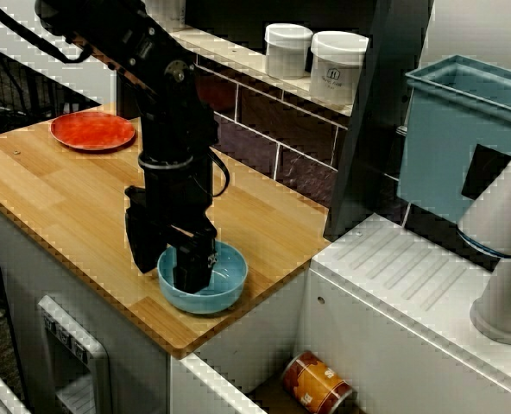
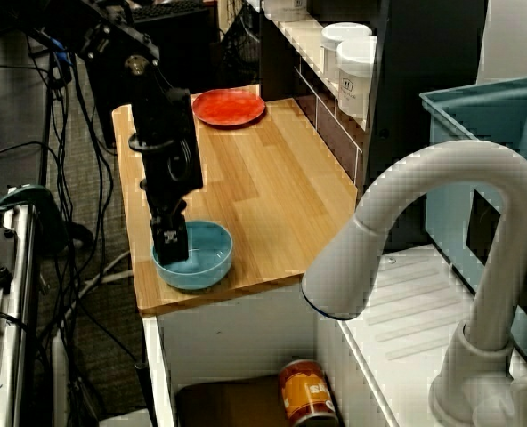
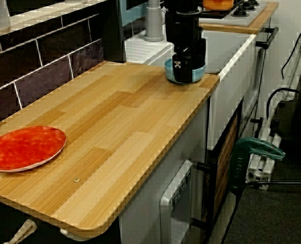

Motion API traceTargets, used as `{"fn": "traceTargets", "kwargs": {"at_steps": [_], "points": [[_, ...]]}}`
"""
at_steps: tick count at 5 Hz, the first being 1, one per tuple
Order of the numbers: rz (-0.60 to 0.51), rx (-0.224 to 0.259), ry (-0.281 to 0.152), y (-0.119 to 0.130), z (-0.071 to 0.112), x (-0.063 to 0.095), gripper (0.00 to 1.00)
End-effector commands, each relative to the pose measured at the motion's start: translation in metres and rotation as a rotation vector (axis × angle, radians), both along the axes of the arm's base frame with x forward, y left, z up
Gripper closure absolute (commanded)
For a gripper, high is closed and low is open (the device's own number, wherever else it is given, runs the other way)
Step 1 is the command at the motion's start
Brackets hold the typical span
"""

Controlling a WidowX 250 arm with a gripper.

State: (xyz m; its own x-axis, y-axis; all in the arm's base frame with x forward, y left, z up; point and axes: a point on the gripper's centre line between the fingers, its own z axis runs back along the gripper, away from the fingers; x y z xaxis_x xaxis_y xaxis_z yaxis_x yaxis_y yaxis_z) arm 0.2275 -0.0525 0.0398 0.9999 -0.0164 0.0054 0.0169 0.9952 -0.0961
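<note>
Blue bowl [image 1: 225, 293], red plate [image 1: 92, 130]

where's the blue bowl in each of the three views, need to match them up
View facing the wall: blue bowl low centre, near the front edge of the counter.
View from the sink end: bowl left of centre, at the counter's near corner.
View from the plate end: bowl top, right of centre, at the far end.
Shared landmark: red plate, at the counter's opposite end.
</note>
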Motion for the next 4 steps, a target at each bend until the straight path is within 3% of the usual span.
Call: {"fn": "traceTargets", "kwargs": {"at_steps": [1,3,4], "points": [[0.011,-0.067,-0.07,0.02,0.045,0.008,0.0],[-0.047,-0.094,-0.102,0.013,0.052,0.009,0.0],[-0.084,-0.083,-0.134,0.001,0.053,0.007,0.0]]}}
